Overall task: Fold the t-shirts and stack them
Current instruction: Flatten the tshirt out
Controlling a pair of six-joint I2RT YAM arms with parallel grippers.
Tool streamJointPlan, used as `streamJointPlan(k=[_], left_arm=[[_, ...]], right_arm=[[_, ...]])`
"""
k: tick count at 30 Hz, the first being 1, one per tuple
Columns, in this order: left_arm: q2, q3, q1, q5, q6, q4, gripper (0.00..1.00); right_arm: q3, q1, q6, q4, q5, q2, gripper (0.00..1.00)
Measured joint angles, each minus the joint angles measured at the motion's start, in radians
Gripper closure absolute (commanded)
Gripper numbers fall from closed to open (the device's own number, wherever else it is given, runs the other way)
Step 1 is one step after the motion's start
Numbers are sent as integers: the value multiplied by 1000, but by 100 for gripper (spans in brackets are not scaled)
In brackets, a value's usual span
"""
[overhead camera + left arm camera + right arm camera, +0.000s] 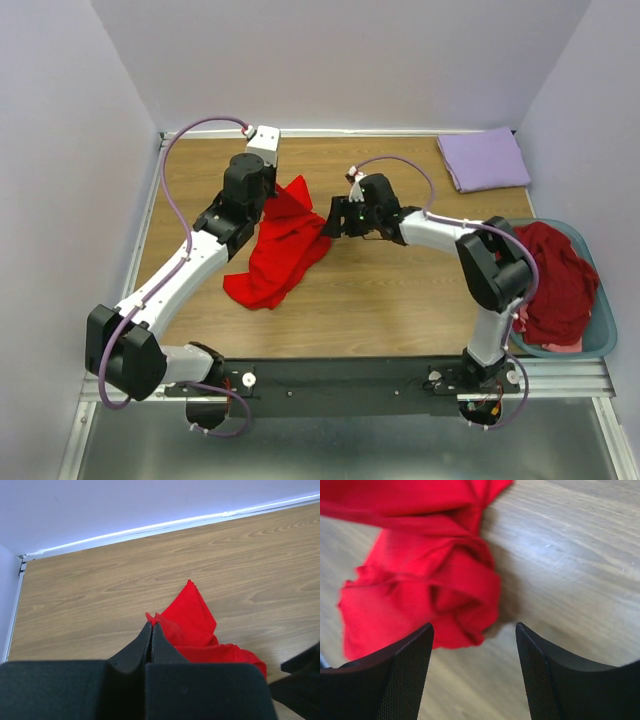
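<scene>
You are pinching an edge of the bright red t-shirt (280, 250) in your left tool (151, 625), jaws closed on the cloth, while the rest is lying crumpled mid-bench (400, 310). Your right tool (474, 626) is hovering open just beside the bunched cloth, gripping nothing. You seem to be spreading the shirt for folding; next, the right tool needs a second edge to pull it flat. The maroon t-shirts (555, 275) are sitting in the basket (600, 345).
</scene>
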Motion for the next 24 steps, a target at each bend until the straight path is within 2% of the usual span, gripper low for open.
streamJointPlan(k=[3, 5, 6, 9, 12, 16, 18, 24], left_arm=[[0, 0, 2, 7, 0, 4, 100], [0, 0, 3, 8, 0, 6, 100], [0, 0, 5, 9, 0, 6, 100], [2, 0, 12, 14, -1, 21, 100], [21, 7, 16, 23, -2, 37, 100], [154, 164, 18, 67, -14, 16, 100], [256, 310, 16, 104, -21, 1, 100], [646, 1012, -64, 168, -13, -161, 100]], right_arm=[[47, -3, -18, 3, -5, 79, 30], [77, -6, -25, 3, -14, 136, 40], [83, -7, -31, 3, -21, 149, 60], [95, -5, -48, 5, -58, 167, 100], [97, 14, -63, 10, -93, 161, 100], [65, 94, -63, 27, -105, 95, 100], [20, 179, -54, 50, -95, 15, 100], [-28, 387, -62, 108, -47, -108, 98]])
